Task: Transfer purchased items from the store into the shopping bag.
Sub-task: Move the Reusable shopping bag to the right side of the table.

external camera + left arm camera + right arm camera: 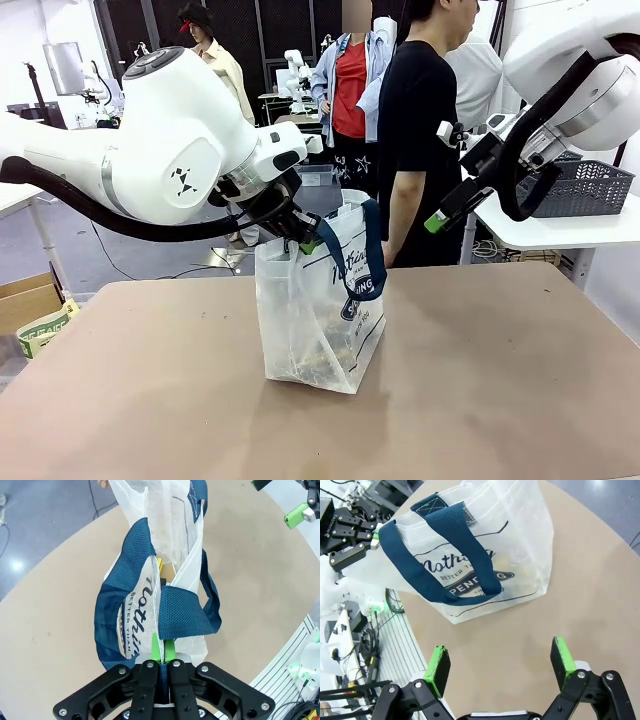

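Note:
The shopping bag, clear plastic with navy straps and dark lettering, stands upright mid-table. My left gripper is shut on its top rim by a strap; in the left wrist view the green pads pinch plastic and navy webbing together. Down in the bag I see a yellow pack and a brown pack. A brownish jumble of purchased items lies at the bag's bottom. My right gripper hangs open in the air right of the bag; its wrist view looks down at the bag between spread pads.
A person in a black shirt stands at the table's far edge behind the bag. A dark grey mesh basket sits on a white side table at the right. A cardboard box is on the floor at the left. Bare brown tabletop surrounds the bag.

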Controlling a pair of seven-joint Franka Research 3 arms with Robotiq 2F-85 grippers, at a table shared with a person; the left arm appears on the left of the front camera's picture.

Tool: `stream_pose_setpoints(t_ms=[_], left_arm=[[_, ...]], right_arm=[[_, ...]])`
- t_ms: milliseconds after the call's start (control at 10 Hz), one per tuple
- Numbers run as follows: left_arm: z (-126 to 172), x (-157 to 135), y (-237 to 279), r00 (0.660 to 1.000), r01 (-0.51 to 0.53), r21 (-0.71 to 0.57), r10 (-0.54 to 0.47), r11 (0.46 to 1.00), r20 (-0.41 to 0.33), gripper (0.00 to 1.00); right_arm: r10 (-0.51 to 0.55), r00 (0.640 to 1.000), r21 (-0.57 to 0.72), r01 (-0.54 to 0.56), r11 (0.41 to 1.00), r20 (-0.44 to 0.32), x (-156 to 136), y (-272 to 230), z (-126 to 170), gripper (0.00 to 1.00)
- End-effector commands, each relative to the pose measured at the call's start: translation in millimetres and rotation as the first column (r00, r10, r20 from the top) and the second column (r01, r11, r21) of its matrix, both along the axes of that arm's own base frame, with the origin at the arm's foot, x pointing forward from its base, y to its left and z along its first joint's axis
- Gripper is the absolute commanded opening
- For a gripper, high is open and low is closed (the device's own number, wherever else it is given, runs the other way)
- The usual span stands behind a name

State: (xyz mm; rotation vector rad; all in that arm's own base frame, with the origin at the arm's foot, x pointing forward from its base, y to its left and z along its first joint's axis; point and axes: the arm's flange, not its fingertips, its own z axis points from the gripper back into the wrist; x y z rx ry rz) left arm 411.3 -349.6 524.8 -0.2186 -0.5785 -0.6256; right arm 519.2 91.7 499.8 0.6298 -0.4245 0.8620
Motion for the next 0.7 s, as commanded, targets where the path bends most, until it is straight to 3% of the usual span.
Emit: stream_pose_setpoints(t_ms=[0,200,600], left_arm=[[1.6,-1.9,2.1,1.000,-0.002,0.000,0.002,1.000,0.003,0.00],[0.0,0.0,0.0,1.000,0.000,0.000,0.000,1.000,0.000,0.00],[59.6,12.9,29.2,0.991,-0.131,0.112,0.128,0.985,0.036,0.00]], right_arm=[[-0.014,1.000,0.005,0.014,1.000,-0.014,0.3,2.6,2.9,1.00],[-0.014,1.000,0.005,0.014,1.000,-0.014,0.3,2.6,2.9,1.00],[-0.014,1.000,0.005,0.014,1.000,-0.014,0.3,2.6,2.9,1.00]])
